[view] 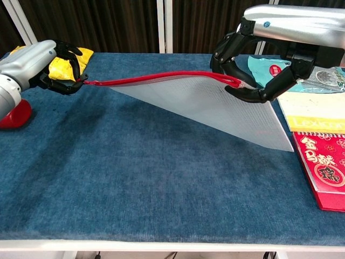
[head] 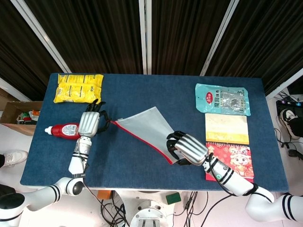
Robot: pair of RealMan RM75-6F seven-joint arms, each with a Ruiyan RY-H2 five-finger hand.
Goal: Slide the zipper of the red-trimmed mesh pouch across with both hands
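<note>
Chest view showed my left hand [view: 54, 67] pinching the zipper pull at the pouch's [view: 215, 105] far end, my right hand [view: 245, 73] gripping the opposite corner; sliding looked nearly finished.

On the blue table [head: 156, 90] there is one red-trimmed mesh pouch [head: 147, 124], held up between two hands: one left hand [head: 88, 124] at its left end and one right hand [head: 187, 147] at its right end. One yellow snack bag [head: 78, 88] lies at the far left corner, and one red bottle [head: 66, 130] with a white cap lies on its side nearer on the left. On the right side there is one teal packet [head: 222, 99] at the far end, one yellow-and-white box [head: 226, 128] nearer than it, and one red spiral-bound calendar nearest of all
</note>
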